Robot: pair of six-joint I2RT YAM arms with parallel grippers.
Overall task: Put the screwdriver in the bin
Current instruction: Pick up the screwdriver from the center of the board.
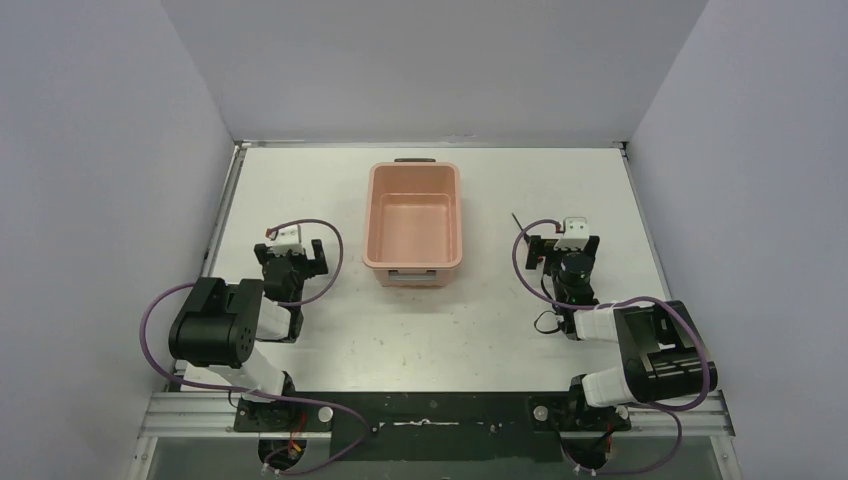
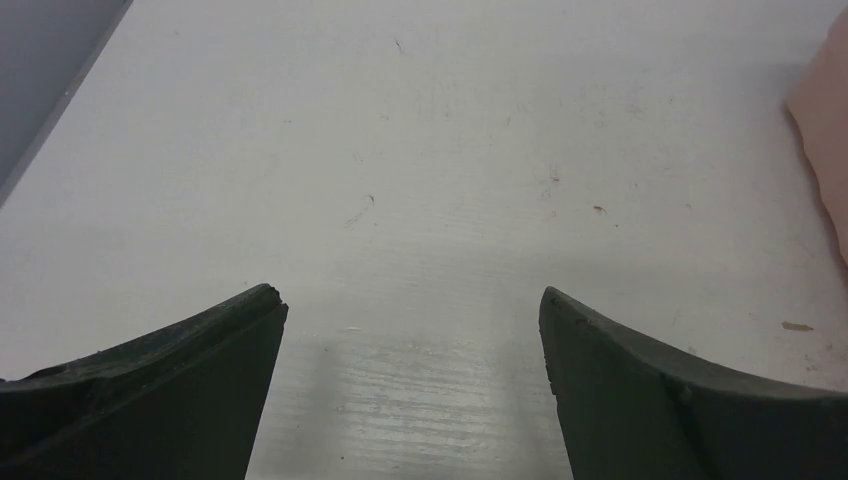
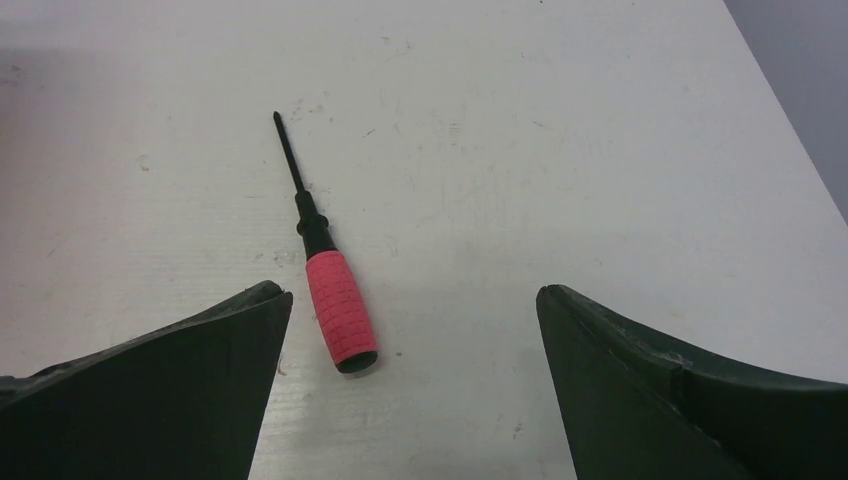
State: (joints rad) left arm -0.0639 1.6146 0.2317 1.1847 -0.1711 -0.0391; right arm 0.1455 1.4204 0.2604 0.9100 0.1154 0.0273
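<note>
The screwdriver (image 3: 340, 310) lies flat on the white table, its red handle nearest me and its thin dark shaft pointing away and slightly left. My right gripper (image 3: 410, 295) is open just above the table. The handle end lies between its fingers, close to the left fingertip (image 3: 262, 300), without touching either one. From above, only the shaft tip of the screwdriver (image 1: 515, 217) shows beside the right gripper (image 1: 565, 246). The salmon-pink bin (image 1: 372, 215) stands empty at the table's middle back. My left gripper (image 1: 290, 255) is open over bare table, left of the bin.
The bin's wall (image 2: 825, 130) shows at the right edge of the left wrist view. Purple cables (image 1: 530, 240) loop beside both wrists. Grey walls enclose the table on the left, back and right.
</note>
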